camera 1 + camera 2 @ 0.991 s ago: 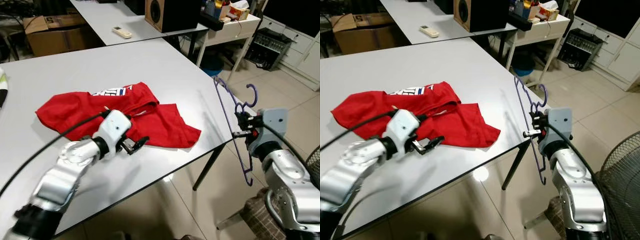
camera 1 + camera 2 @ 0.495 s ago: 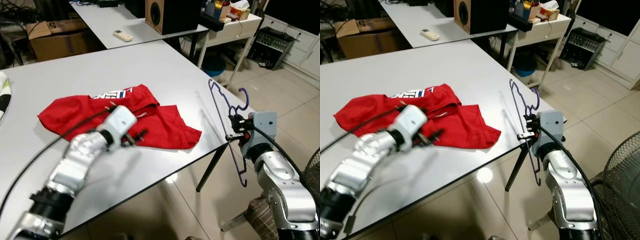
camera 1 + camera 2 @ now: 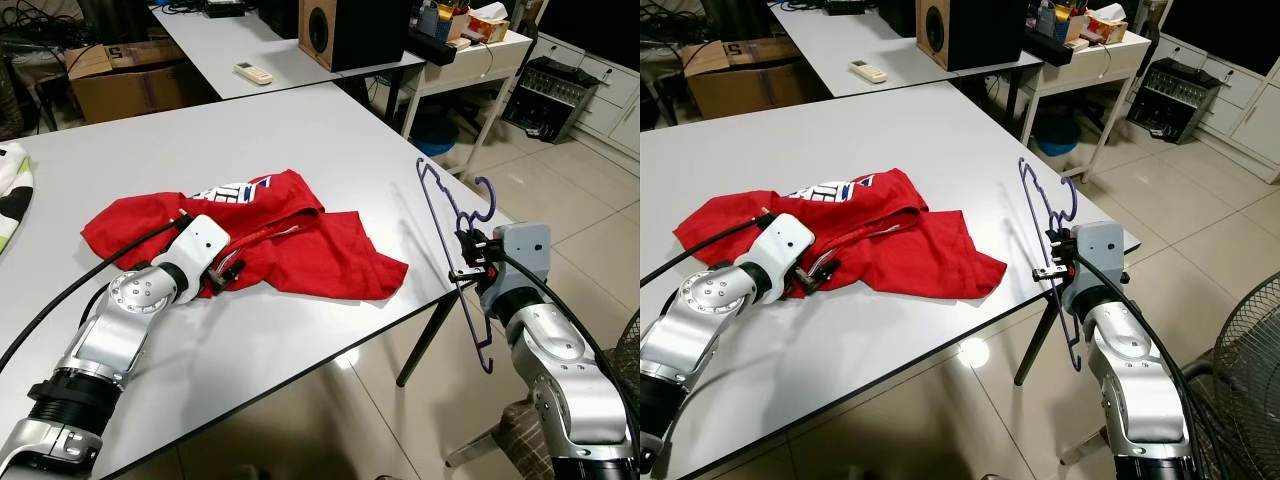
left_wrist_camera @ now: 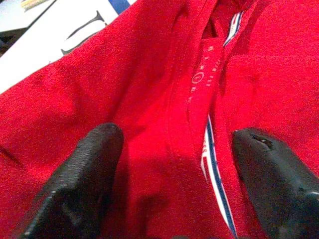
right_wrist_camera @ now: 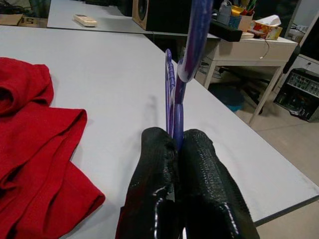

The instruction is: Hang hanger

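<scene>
change: a second ago our left gripper (image 3: 228,272) hung above the red shirt's near edge, further right; now it is down on the shirt's near edge. The right arm has drawn in a little, hanger closer to the table corner.
left gripper: we see its fingers (image 4: 84,174) spread apart in the left wrist view, red cloth and the collar label with its striped trim between them, nothing pinched yet.
right gripper: our right gripper (image 5: 175,164) has its fingers pressed together on the purple hanger (image 3: 452,225), gripping it partway down.
hanger: thin purple wire, held upright just off the table's right corner, hook (image 3: 486,192) at the top, lower end hanging below the table edge.
shirt: crumpled on the table, white print with blue and red stripes showing at the far side.
surface: white table (image 3: 300,130), glossy.
room: a second white table (image 3: 215,45) behind it with a remote (image 3: 252,72) and a black speaker (image 3: 345,30); cardboard box (image 3: 120,75) at the far left; white desk (image 3: 480,50) with clutter; tiled floor (image 3: 570,190); fan (image 3: 1245,370) at the right.
</scene>
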Controlling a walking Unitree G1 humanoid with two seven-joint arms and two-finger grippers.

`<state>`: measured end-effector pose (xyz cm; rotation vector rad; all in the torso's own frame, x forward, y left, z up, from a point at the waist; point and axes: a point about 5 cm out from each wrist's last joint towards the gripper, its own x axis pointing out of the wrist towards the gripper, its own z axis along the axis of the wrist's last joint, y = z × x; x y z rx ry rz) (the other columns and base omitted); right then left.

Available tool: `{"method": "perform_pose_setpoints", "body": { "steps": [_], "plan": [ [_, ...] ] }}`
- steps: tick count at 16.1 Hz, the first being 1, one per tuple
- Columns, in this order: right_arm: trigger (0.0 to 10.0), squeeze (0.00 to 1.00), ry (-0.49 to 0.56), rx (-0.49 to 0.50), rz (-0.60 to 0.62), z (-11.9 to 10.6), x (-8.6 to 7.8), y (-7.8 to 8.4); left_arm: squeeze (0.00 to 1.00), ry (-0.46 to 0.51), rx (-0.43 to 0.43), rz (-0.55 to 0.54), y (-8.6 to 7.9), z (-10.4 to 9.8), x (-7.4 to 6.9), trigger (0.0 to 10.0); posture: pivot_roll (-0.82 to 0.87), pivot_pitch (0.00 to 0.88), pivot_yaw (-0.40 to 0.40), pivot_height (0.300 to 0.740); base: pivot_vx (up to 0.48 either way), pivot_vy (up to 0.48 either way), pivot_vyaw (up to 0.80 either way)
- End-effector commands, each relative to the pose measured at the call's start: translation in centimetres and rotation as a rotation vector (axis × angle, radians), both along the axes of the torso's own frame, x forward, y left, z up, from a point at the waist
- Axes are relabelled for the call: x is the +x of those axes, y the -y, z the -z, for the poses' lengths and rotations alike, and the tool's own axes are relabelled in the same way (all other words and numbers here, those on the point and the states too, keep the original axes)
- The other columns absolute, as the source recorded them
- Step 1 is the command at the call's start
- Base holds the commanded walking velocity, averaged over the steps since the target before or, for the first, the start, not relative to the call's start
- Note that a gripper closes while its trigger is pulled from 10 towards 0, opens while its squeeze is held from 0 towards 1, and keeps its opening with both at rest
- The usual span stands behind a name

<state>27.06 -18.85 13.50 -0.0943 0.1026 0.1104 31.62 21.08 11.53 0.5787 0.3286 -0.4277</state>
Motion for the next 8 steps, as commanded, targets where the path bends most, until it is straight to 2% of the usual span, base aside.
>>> {"method": "perform_pose_setpoints", "body": {
  "steps": [1,5,6,7,8],
  "plan": [
    [10.0,0.0,0.029,-0.007,-0.002,-0.5,0.2,0.0,0.0,0.013,0.0,-0.001,0.1,-0.2,0.3,0.0,-0.08,0.0,-0.015,0.74,0.0,0.0,0.0],
    [10.0,0.0,0.035,-0.012,0.008,-0.5,0.1,0.2,0.0,0.028,-0.01,0.038,0.3,-1.0,-0.1,0.0,-0.08,0.0,-0.005,0.74,0.0,0.0,0.0],
    [10.0,0.0,0.035,-0.013,0.01,-0.5,0.0,0.2,0.0,0.031,0.006,0.049,0.1,-1.2,-0.2,0.0,-0.08,0.0,-0.003,0.74,0.0,0.0,0.0],
    [10.0,0.0,0.035,-0.012,0.013,-0.5,0.0,0.2,0.0,0.029,0.06,0.079,-0.4,-1.3,-0.6,0.4,-0.08,0.0,0.0,0.74,0.0,0.0,0.0],
    [10.0,0.0,0.034,-0.012,0.013,-0.4,0.0,0.2,0.0,0.029,0.092,0.087,-0.7,-1.4,-0.7,0.0,-0.08,0.0,0.0,0.74,0.0,0.0,0.0]
  ]
}}
